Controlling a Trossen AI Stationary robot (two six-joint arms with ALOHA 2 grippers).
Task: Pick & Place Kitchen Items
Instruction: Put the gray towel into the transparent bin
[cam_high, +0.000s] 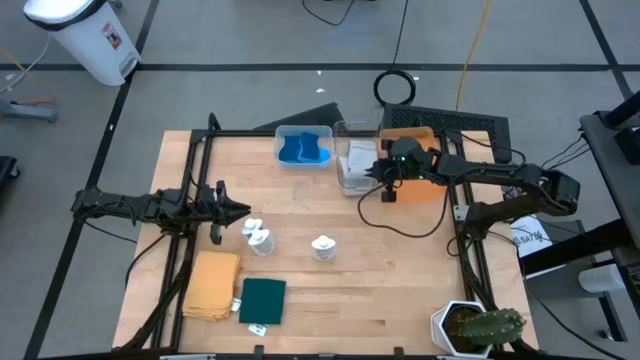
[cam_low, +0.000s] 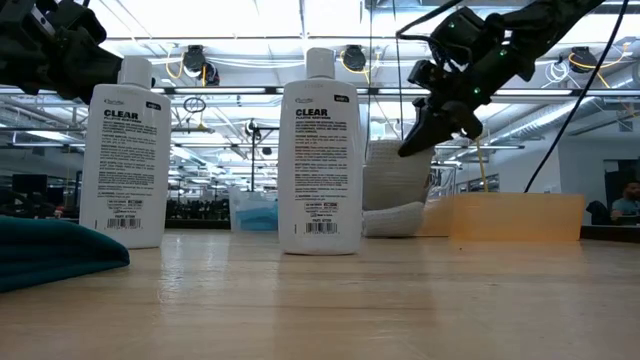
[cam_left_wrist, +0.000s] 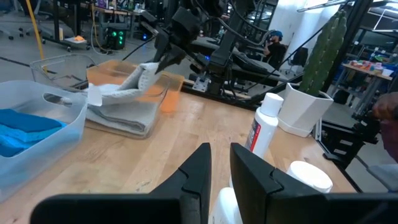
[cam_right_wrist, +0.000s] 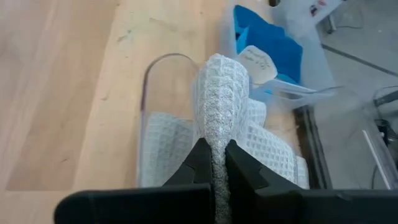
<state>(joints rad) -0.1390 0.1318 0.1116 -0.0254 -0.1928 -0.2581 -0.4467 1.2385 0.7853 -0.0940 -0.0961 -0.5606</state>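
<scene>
A grey waffle cloth (cam_right_wrist: 168, 146) lies in a clear bin (cam_high: 347, 128) at the table's far middle, and my right gripper (cam_right_wrist: 217, 163) is shut on a raised part of it. Beside it, a second bin holds blue cloth pieces (cam_high: 303, 148). Three white bottles (cam_high: 322, 247) stand mid-table; two of them (cam_high: 257, 234) are just in front of my left gripper (cam_high: 238, 210). That gripper points level toward the table's right edge, its fingers a narrow gap apart with nothing between them. A mustard-yellow cloth (cam_high: 212, 285) and a dark green cloth (cam_high: 263, 300) lie flat near the front left. My right gripper pinches a raised fold of the grey cloth (cam_right_wrist: 219, 106) between its two fingers. The fingers come from the table's right side, slanting down. The pinched part is pulled up into a ridge (cam_left_wrist: 144, 73), while the rest of the cloth stays in the bin.
An orange tray (cam_high: 418, 138) sits right of the clear bin, under my right arm. A potted cactus (cam_high: 482, 325) stands at the front right corner. Bare wood lies between the bottles and the bins.
</scene>
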